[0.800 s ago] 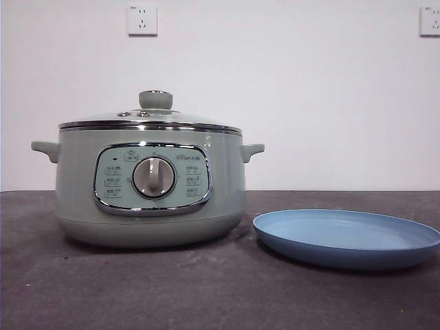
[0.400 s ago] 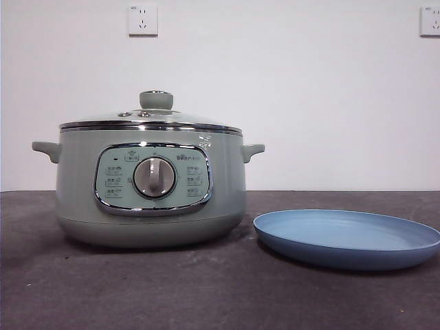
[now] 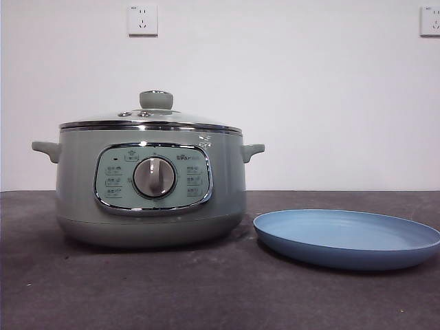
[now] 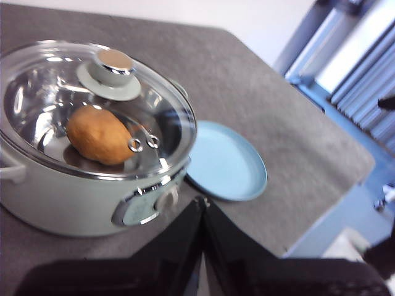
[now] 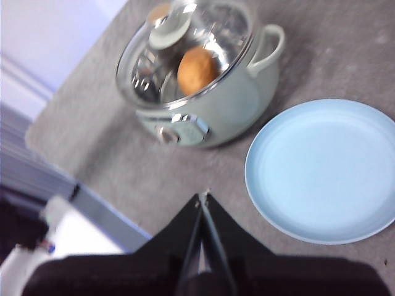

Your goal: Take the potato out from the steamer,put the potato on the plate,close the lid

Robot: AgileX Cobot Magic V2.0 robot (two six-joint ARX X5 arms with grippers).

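The sage-green steamer [image 3: 151,185] stands at the table's left with its glass lid [image 3: 150,118] closed on it. Through the glass, the brown-orange potato [image 4: 99,134] [image 5: 196,69] lies inside the pot. The light-blue plate [image 3: 347,237] sits bare on the table to the right of the steamer. My left gripper [image 4: 202,206] is shut, held high and back from the steamer [image 4: 74,185]. My right gripper [image 5: 202,200] is shut too, raised over the table's front edge near the plate [image 5: 324,169]. Neither arm appears in the front view.
The dark grey table [image 3: 206,289] ends close to the plate in the left wrist view. Two wall sockets [image 3: 142,20] sit on the white wall behind.
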